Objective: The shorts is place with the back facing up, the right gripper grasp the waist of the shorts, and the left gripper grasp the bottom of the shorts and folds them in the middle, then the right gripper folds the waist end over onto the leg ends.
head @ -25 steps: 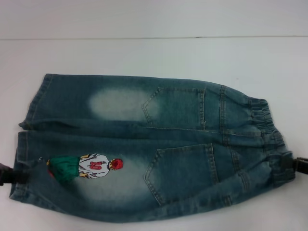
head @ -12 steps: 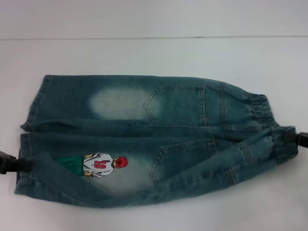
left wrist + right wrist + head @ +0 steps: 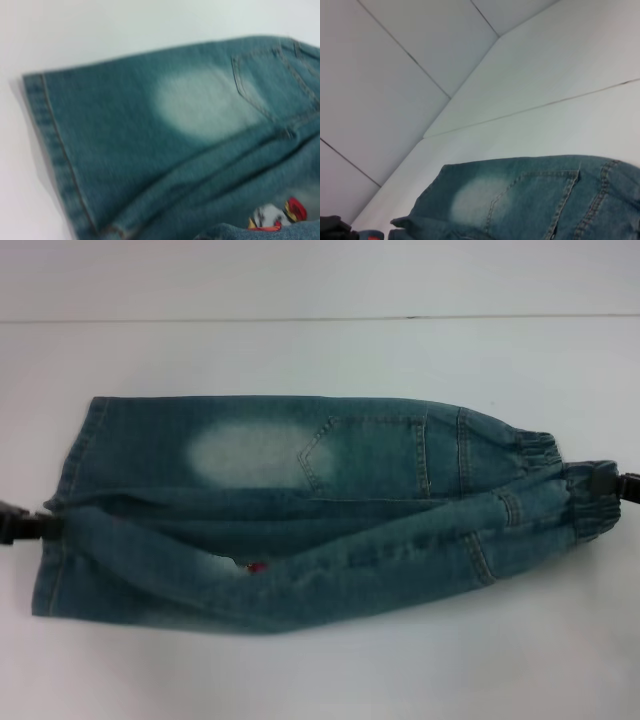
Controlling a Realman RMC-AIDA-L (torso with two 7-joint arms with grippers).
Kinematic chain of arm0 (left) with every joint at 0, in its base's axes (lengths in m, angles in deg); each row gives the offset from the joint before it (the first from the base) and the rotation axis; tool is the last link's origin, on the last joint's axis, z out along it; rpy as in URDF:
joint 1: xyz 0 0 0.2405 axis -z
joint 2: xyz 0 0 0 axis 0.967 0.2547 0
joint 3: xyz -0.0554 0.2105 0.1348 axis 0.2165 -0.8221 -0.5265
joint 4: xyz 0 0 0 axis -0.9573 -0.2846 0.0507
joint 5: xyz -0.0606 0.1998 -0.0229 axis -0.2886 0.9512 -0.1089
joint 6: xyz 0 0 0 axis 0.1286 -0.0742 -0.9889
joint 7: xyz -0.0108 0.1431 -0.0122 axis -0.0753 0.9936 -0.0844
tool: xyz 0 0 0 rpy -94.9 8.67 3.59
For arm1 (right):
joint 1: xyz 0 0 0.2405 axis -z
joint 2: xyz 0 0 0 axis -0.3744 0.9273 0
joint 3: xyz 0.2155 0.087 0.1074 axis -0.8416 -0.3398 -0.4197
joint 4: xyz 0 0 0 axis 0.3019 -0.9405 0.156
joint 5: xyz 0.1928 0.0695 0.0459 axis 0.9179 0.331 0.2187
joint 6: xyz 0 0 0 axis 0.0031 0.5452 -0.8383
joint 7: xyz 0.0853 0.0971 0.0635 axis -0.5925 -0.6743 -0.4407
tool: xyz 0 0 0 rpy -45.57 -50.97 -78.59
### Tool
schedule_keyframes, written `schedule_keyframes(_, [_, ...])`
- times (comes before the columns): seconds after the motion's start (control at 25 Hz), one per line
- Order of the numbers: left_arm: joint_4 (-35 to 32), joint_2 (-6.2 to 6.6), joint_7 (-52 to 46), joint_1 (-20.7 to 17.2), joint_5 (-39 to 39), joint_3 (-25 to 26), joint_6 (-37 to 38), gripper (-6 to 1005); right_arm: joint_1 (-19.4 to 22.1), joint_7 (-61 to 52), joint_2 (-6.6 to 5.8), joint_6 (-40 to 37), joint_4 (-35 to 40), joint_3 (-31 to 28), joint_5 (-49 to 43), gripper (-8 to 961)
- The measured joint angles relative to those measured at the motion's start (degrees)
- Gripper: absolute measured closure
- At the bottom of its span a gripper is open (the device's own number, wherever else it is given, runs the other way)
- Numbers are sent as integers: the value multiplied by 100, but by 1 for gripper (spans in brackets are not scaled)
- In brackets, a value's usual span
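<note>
Blue denim shorts (image 3: 300, 450) lie back side up on the white table, waist to the right and leg ends to the left. My left gripper (image 3: 38, 527) is shut on the near leg's hem. On the elastic waist, my right gripper (image 3: 602, 483) is also shut. Between them the near half hangs lifted and rolled toward the far half, showing its outer front side (image 3: 300, 575). A sliver of the red cartoon print (image 3: 256, 566) peeks from under the fold. The left wrist view shows the far leg (image 3: 175, 135) and the print (image 3: 277, 217). The right wrist view shows the far pocket (image 3: 535, 195).
White tabletop (image 3: 320, 355) surrounds the shorts on all sides, with a seam line (image 3: 320, 318) at the back. The right wrist view shows white wall panels (image 3: 395, 75) beyond the table.
Both grippers have lifted the near half and carried it away from me. The near pocket and most of the cartoon print have rolled out of sight under the fold.
</note>
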State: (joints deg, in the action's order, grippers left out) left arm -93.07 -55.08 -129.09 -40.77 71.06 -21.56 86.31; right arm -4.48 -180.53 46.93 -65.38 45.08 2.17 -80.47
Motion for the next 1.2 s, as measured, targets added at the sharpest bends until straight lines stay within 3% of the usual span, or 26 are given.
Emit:
schedule_keyframes(0.72, [54,74,-278,227,-531,221,-896,950,-381,-31,9,441,278,19,155,890])
schedule_keyframes(1.2, [390,44,-394,427,-823,94,-1787,951,-764,-289,-5,1280,371,164,165,886])
